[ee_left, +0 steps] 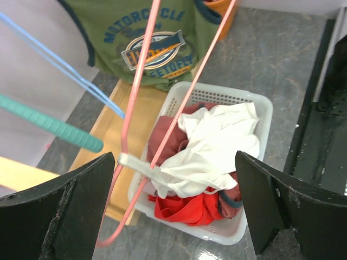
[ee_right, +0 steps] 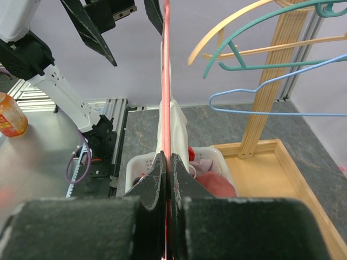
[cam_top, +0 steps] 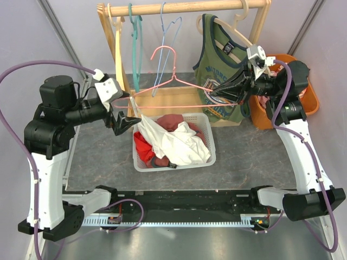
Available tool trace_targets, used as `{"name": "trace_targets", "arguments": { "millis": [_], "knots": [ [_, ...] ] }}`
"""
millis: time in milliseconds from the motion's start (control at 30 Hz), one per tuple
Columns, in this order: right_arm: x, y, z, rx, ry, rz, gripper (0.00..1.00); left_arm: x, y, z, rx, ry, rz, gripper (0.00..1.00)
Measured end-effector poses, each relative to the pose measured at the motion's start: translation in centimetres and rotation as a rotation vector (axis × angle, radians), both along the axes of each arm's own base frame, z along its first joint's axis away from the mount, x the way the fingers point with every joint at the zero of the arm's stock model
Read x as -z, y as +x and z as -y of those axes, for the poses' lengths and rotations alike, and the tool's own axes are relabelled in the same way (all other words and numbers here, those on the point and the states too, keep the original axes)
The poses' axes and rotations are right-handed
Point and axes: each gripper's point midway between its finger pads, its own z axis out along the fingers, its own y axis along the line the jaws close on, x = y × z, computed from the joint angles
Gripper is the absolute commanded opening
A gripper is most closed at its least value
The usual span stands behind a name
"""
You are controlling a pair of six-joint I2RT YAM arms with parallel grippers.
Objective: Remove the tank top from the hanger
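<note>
The pink wire hanger (cam_top: 179,106) is off the rack and is pinched at its right end by my right gripper (cam_top: 209,92), which is shut on the wire (ee_right: 166,81). A white tank top (cam_top: 173,141) droops from the hanger's left end into the basket. One strap (ee_left: 135,162) is still looped over the pink wire (ee_left: 142,70). My left gripper (cam_top: 129,120) sits beside that strap with its jaws wide open and nothing between them (ee_left: 174,157). In the right wrist view the white cloth (ee_right: 176,119) hangs just behind the closed fingertips of the right gripper (ee_right: 167,160).
A white plastic basket (cam_top: 211,157) holds red and maroon clothes under the hanger. A green printed tank top (cam_top: 222,54) hangs on a cream hanger at the right of the wooden rack (cam_top: 184,8). Empty teal (cam_top: 135,49) and blue (cam_top: 165,43) hangers hang beside it. An orange bin (cam_top: 309,103) stands at the right.
</note>
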Motion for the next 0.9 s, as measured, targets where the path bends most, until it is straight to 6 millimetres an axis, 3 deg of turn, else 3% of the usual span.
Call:
{"name": "trace_targets", "arguments": {
  "millis": [133, 300, 500, 567, 600, 700, 900],
  "knots": [
    [-0.4, -0.1, 0.7, 0.029, 0.002, 0.019, 0.0, 0.3, 1.7, -1.0, -0.083, 0.029, 0.005, 0.99],
    [-2.0, -1.7, 1.6, 0.065, 0.012, 0.096, 0.0, 0.7, 3.9, -2.3, -0.186, 0.066, 0.016, 0.99],
    [-2.5, -2.6, 1.7, 0.065, 0.015, 0.123, 0.0, 0.8, 3.7, -3.3, -0.235, 0.074, 0.031, 0.99],
    [-2.4, -2.4, 1.7, 0.065, 0.014, 0.119, 0.0, 1.9, 2.3, -2.9, -0.192, 0.064, 0.005, 0.91],
    [-2.3, -2.3, 1.7, 0.065, 0.014, 0.117, 0.0, 2.5, 1.8, -2.5, -0.166, 0.058, -0.014, 0.78],
    [-2.1, -2.1, 1.6, 0.057, 0.009, 0.108, 0.0, 4.7, 0.2, -1.3, -0.073, 0.026, -0.095, 0.57],
    [-1.7, -2.1, 1.3, 0.036, 0.003, 0.087, 0.0, 6.5, 0.3, 0.6, 0.019, -0.044, -0.227, 0.56]
  ]
}}
